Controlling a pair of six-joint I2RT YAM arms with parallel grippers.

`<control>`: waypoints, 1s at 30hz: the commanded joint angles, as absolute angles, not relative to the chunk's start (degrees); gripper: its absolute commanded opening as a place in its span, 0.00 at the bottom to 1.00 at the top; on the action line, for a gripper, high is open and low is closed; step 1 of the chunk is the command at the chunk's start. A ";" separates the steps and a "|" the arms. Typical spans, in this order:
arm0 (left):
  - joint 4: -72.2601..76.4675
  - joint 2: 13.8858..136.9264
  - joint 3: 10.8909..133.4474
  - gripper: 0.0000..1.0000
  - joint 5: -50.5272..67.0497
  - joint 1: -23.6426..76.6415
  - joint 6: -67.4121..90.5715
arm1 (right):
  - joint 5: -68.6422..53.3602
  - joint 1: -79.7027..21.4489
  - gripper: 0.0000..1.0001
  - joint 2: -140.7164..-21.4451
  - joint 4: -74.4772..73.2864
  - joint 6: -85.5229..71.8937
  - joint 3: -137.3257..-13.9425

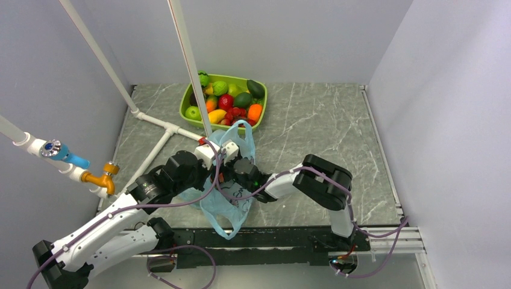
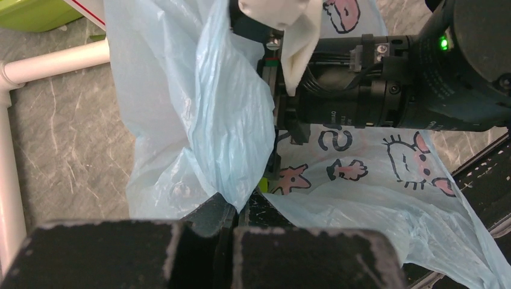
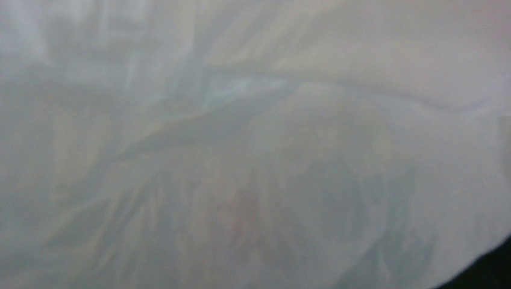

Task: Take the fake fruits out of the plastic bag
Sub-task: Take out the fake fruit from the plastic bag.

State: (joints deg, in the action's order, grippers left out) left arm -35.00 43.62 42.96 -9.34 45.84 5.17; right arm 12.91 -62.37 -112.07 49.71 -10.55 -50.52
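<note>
a: bag [image 1: 231, 208] first, where is it?
b: on the table [image 1: 313, 138], near the front edge, between the two arms, with the tray [image 1: 183, 109] beyond it.
a: why is the left gripper [image 2: 229, 227] on it?
b: its fingers are pressed together on a fold of the wall, i'd say to hold the mouth up and open for the other arm.
a: and the right gripper [image 1: 242, 171]?
b: it reaches into that mouth; film covers its camera, but it is spread, not pinching.
a: fruits?
b: in plain view in the tray beyond the bag.
</note>
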 commanded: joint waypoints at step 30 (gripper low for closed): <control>-39.24 45.28 45.53 0.00 -23.95 45.97 9.22 | 4.67 -62.71 0.06 -75.16 35.24 -17.67 -29.43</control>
State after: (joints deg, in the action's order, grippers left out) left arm -36.49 44.80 43.00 -15.38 45.84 6.39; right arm 5.85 -62.61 -83.46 41.32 -15.33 -33.65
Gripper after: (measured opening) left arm 0.012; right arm 0.768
